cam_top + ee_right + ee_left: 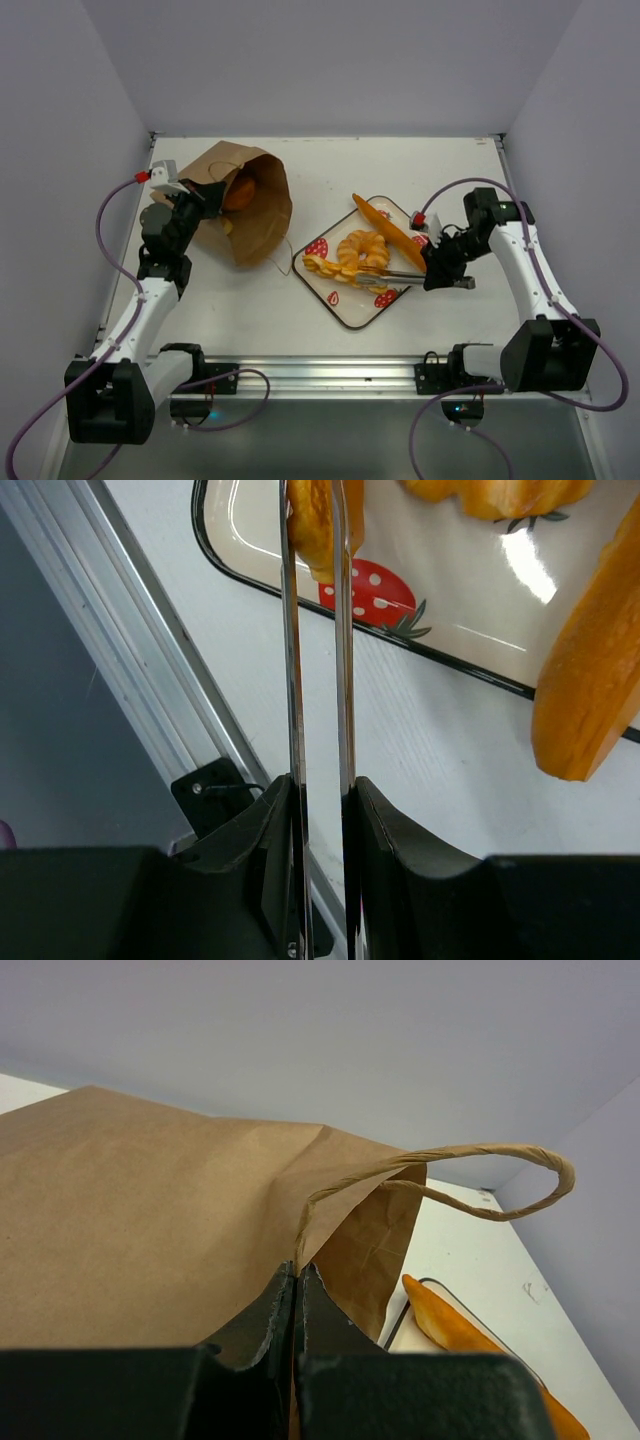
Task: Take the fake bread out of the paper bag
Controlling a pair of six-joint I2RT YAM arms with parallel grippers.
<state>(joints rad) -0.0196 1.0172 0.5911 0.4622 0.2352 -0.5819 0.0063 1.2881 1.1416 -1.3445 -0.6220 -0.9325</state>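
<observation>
Two arms are at work: the paper bag (250, 212) lies far left, mouth open with an orange bread piece (240, 190) inside, and the left gripper (298, 1278) is pinched together on its rim. Near it the strawberry tray (355, 312) bears a baguette (388, 228) and a ring doughnut (362, 250). The right gripper (318, 790) clamps metal tongs (292, 660), whose tips pinch a small bread piece (315, 530) over the tray.

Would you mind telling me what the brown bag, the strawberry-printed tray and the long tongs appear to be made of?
The brown bag looks like matte kraft paper: creased walls, a twisted loop handle. The white strawberry-printed tray seems glazed ceramic or glossy plastic; its bright highlight fits either. The long thin tongs look like polished metal, silvery and reflective.
</observation>
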